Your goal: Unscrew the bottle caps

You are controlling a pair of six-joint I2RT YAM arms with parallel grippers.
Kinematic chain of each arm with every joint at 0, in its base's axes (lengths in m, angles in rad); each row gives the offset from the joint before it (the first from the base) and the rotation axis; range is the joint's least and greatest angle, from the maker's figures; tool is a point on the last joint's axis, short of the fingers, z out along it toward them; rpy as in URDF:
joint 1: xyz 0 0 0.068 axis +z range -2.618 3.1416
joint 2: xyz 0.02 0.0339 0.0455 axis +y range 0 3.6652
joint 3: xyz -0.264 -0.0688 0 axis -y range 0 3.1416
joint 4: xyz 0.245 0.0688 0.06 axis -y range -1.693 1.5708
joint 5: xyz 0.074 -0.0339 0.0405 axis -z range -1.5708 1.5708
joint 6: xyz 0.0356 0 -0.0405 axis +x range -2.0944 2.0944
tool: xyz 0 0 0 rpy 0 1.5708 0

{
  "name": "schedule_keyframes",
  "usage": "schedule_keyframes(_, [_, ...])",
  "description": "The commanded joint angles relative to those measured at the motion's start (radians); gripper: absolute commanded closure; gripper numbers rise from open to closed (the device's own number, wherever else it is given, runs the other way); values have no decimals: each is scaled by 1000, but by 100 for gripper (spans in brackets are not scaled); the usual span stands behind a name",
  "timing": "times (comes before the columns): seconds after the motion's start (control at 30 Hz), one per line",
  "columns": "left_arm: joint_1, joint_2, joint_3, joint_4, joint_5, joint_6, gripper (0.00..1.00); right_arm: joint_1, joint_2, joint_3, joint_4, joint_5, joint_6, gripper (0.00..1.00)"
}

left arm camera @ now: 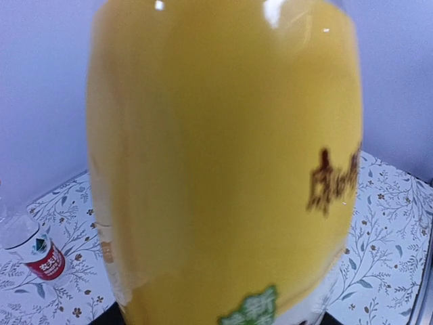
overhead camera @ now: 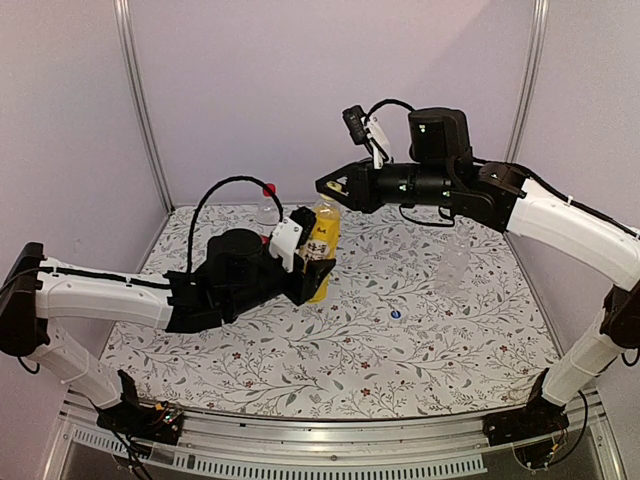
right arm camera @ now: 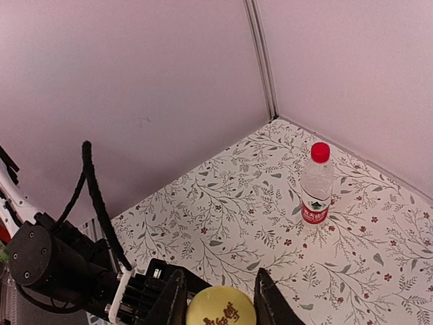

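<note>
Right wrist view: my right claw [right arm camera: 220,277] straddles yellow cap [right arm camera: 220,310], contact unclear; left claw [overhead camera: 313,267] holds orange drink bottle [overhead camera: 325,226]. Risk: bottle twisting with cap if hold slips.

The left arm [overhead camera: 100,297] and right arm [overhead camera: 565,222] are white tubes with chunky black joints. A thin black cable [overhead camera: 235,179] loops above the left one.

Yellow-orange drink bottle [left arm camera: 223,162], brown lettering; yellow cap [right arm camera: 220,306]. Clear bottle [right arm camera: 316,193]: red/white label, red cap [right arm camera: 320,151]. Blue cap [overhead camera: 396,315]. Table cover [overhead camera: 400,370]: white w/ grey-green leaf print, sm. red flowers.
</note>
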Motion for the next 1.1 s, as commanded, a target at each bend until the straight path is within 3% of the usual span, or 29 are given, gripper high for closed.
schedule_keyframes(0.0, [0,-50,-16,32,137,44,47,-13,-11,19,12,-124,-68,85])
schedule_keyframes(0.1, [68,-97,-55,43,521,44,48,-65,-36,-2,11,-393,-181,93])
schedule_keyframes(0.2, [121,-125,-82,59,823,38,48,-77,-63,-25,-35,-630,-377,92])
schedule_keyframes(0.33, [166,-121,-88,96,1102,-7,48,-82,-69,-9,-107,-833,-512,86])
schedule_keyframes(0.43, [186,-87,-77,128,1244,-50,48,-84,-38,20,-164,-913,-563,76])
schedule_keyframes(0.53, [192,-60,-68,158,1302,-79,49,-88,-13,42,-203,-943,-594,70])
schedule_keyframes(0.77, [203,-52,-65,176,1275,-90,49,-90,0,56,-216,-946,-587,71])
schedule_keyframes(1.07, [214,-47,-66,164,1190,-86,49,-91,-6,48,-213,-886,-559,48])
